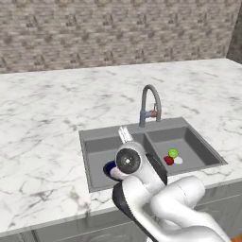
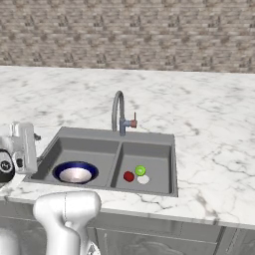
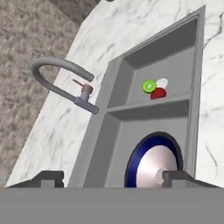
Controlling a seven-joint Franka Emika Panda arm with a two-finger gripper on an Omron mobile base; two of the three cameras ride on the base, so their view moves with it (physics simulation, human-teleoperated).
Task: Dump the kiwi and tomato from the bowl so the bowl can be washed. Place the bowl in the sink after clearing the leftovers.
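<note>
**Bowl down in left basin, fruit in right basin, fingers spread**

Landmark: sink (image 2: 74,135), grey, rectangular, two basins split by a straight divider, sunk into white marble counter (image 2: 214,124).

Edges and room:
- Bowl (image 2: 74,173) sat upright on floor of left basin, toward front wall, clear of divider. Open basin floor behind it.
- Kiwi (image 2: 140,171) and tomato (image 2: 129,176) lay on floor of right basin, touching or nearly so, beside the pale round drain (image 2: 144,179). Well apart from bowl, divider between.
- Wide bare marble on both sides of sink and behind it, up to brick wall (image 2: 127,35).
- Faucet (image 2: 119,112) stood at back rim above divider, gooseneck curving forward over the basins.
- Gripper (image 3: 113,178) hung above front of left basin, fingers spread wide, right tip overlapping bowl and left tip well left of it in hand view, nothing pinched. Contact with bowl not visible.

Hidden or unclear:
- In left base view, bowl (image 1: 110,168) mostly blocked by arm; just part of blue rim and pale inside seen. Kiwi (image 1: 173,153) and tomato (image 1: 168,160) clear there.
- In right base view, gripper cut by left picture edge; fingertips not made out.
- Left basin drain not seen.
- Bowl (image 3: 154,161) lower part cut off in hand view.

Materials and shapes:
- Bowl shallow, round, dark blue rim, pale pinkish-white inside.
- Kiwi (image 3: 149,86) lime green, rounded; tomato (image 3: 158,92) dark red, rounded.
- Faucet grey, reddish small handle.
- Wall rough grey-brown brick. Sink (image 3: 114,114) matte grey, flat walls.
</note>
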